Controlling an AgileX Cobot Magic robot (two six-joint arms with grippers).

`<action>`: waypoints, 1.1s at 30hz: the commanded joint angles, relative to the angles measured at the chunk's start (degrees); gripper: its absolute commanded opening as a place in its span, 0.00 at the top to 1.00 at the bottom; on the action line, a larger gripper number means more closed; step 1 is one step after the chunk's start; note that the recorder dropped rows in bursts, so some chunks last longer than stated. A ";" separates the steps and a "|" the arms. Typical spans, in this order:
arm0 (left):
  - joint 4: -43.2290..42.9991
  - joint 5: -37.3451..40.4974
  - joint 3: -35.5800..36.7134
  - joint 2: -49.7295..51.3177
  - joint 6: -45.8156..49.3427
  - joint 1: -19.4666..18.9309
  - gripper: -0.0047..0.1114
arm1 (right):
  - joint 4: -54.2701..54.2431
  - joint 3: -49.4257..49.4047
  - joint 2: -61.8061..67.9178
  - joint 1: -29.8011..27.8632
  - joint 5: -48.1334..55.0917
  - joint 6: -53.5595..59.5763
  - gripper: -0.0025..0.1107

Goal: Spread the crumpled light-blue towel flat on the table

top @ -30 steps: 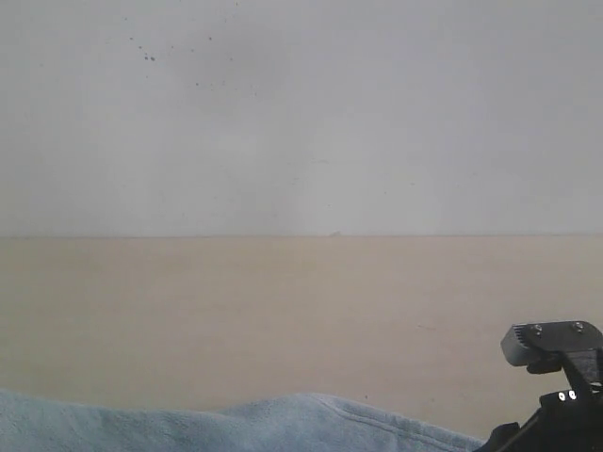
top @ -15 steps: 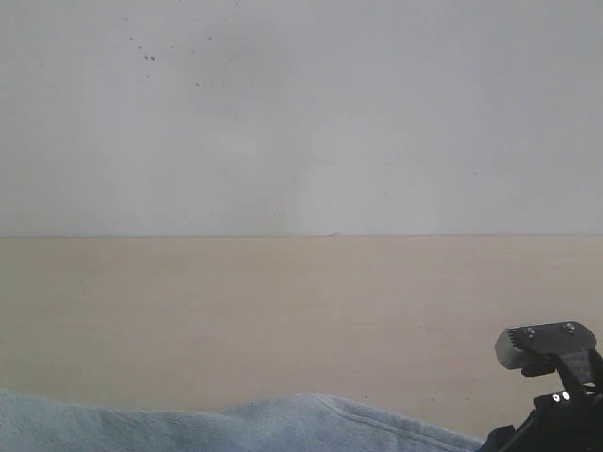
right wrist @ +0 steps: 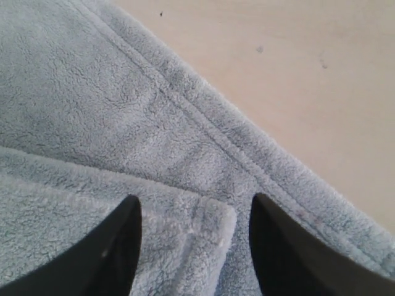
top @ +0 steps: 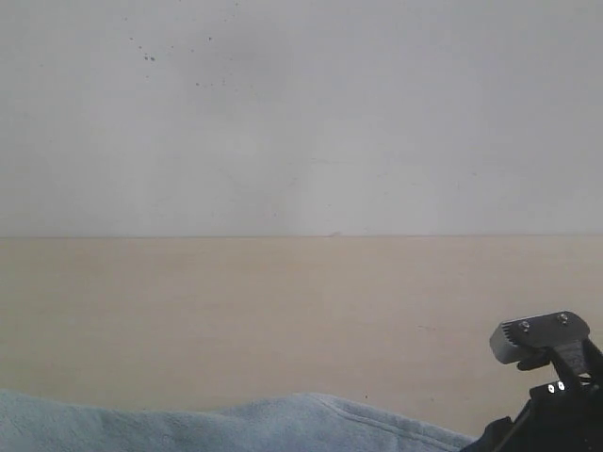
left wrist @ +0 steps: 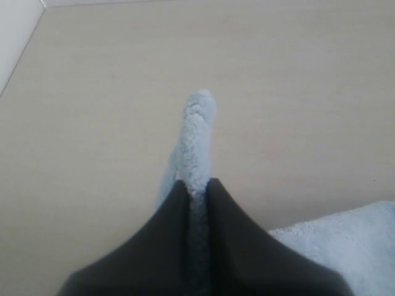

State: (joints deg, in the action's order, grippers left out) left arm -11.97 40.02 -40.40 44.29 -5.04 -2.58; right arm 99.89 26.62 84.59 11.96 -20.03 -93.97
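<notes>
- Left wrist view: left fingers (left wrist: 154, 246) pinch a towel (left wrist: 197, 135) edge above the worktop (left wrist: 296, 92).
- Right fingers (right wrist: 117, 246) gape astride a folded corner; the next move should be opening wider, then lifting away.

Fold of towel (left wrist: 197, 129) in closed left gripper (left wrist: 196, 183)

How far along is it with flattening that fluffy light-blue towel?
Early going. Done: the left gripper is shut on a bunched bit of the pale-blue fluffy terry towel. In hand: the open right gripper straddles a folded-over hemmed corner. Left: that fold and the rumpled cloth on the beige wood-look table need pulling flat.
</notes>
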 commanded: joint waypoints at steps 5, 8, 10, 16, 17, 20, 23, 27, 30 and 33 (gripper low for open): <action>0.59 -1.12 -0.15 -0.23 -0.52 -0.24 0.93 | 0.05 2.77 0.06 0.04 -0.62 3.42 0.53; 0.59 -1.15 -0.15 -0.13 -0.52 -0.24 0.93 | 0.05 4.55 0.06 0.04 -3.03 1.13 0.55; 0.59 -1.15 -0.15 0.00 -0.52 -0.24 0.93 | 0.05 6.36 0.06 0.04 -5.45 -1.41 0.56; 1.02 -1.32 -0.15 0.25 -0.52 -0.24 0.93 | 0.05 14.23 -0.04 0.04 -27.17 -2.14 0.56; 1.02 -1.35 -0.15 0.25 -0.52 -0.12 0.93 | 0.05 16.54 -0.04 0.04 -37.28 -2.56 0.56; 1.36 -1.35 -0.15 0.25 -0.52 0.01 0.93 | 0.05 18.36 -0.04 0.04 -49.93 -8.15 0.56; 3.03 -1.60 -0.15 0.25 -0.52 0.01 0.93 | 0.05 13.64 -0.66 0.04 -49.93 -9.40 0.56; 4.65 -1.71 -0.15 0.25 -0.33 0.01 0.93 | 0.05 10.03 -0.66 0.04 -33.42 -10.06 0.56; 5.85 -1.60 -0.15 0.25 0.93 0.01 0.93 | -4.34 12.20 -0.66 0.04 -25.99 -16.35 0.56; 5.83 -2.11 -0.15 0.25 1.71 0.01 0.93 | -19.51 16.92 -2.39 0.04 -42.98 -4.90 0.56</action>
State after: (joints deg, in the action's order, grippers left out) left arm -6.59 38.94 -40.40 44.29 -4.29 -2.58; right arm 90.20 40.54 84.09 11.96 -51.51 -105.98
